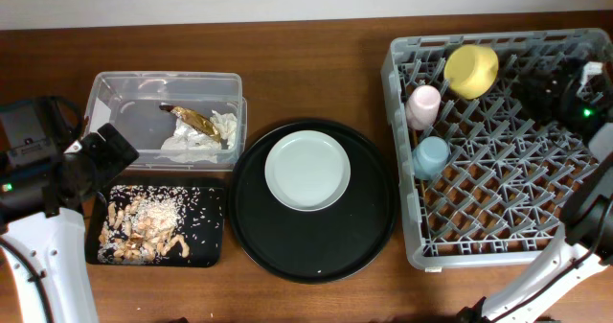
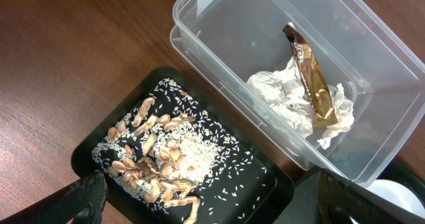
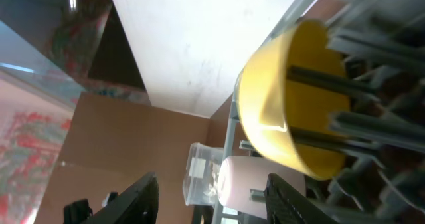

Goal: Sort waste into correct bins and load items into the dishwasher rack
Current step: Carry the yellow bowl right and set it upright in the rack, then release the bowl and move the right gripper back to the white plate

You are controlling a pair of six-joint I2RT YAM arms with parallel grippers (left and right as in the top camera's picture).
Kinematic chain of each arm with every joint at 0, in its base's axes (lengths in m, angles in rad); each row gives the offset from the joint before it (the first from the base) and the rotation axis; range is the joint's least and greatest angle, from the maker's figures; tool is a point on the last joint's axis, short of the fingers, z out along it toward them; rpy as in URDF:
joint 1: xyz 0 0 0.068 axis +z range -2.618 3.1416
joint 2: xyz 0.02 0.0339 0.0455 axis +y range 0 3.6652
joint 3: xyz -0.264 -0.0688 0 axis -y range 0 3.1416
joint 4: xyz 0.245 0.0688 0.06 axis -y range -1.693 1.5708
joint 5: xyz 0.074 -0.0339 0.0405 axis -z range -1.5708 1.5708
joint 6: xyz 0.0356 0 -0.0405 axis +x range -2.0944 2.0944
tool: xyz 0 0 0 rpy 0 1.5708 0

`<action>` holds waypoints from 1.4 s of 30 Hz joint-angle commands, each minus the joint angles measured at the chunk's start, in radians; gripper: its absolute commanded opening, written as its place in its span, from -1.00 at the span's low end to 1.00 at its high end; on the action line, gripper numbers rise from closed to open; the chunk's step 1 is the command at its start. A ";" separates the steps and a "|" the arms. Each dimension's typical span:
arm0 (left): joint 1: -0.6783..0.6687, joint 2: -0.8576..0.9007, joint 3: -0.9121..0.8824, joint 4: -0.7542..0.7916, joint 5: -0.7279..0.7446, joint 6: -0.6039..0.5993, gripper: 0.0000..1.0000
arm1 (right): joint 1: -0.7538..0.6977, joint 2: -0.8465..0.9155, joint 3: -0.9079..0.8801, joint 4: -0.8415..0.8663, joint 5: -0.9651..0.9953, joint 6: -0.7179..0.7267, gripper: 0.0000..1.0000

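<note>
The clear tub (image 1: 124, 103) holds crumpled napkins (image 1: 206, 139) and a brown wrapper (image 1: 196, 120); they also show in the left wrist view, napkins (image 2: 285, 98) and wrapper (image 2: 312, 84). The small black tray (image 1: 209, 213) holds food scraps with rice (image 1: 144, 227). My left gripper (image 1: 103, 155) hangs open and empty over that tray's far end. The grey rack (image 1: 400, 184) holds the yellow bowl (image 1: 471, 69), pink cup (image 1: 422, 104) and light-blue cup (image 1: 432, 155). The pale plate (image 1: 306, 170) lies on the round tray. My right gripper (image 1: 554, 88) is open and empty inside the rack, facing the bowl (image 3: 292, 111) and pink cup (image 3: 236, 181). Chopsticks are out of view.
The large round black tray (image 1: 369, 218) sits between the bins and the rack. The rack's upright pegs (image 3: 372, 84) stand close around my right gripper. Bare wooden table lies behind the tub and round tray.
</note>
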 commanded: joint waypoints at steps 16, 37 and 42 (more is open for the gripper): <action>0.005 -0.008 0.000 0.002 -0.011 -0.006 0.98 | 0.322 -0.675 0.002 -0.616 1.050 -0.325 0.00; 0.005 -0.008 0.000 0.002 -0.011 -0.006 0.98 | 1.067 -0.372 -0.068 -0.858 1.448 -0.324 -0.10; 0.005 -0.008 0.000 0.002 -0.011 -0.006 0.98 | 1.088 -0.253 -0.068 -0.797 1.405 -0.325 -0.24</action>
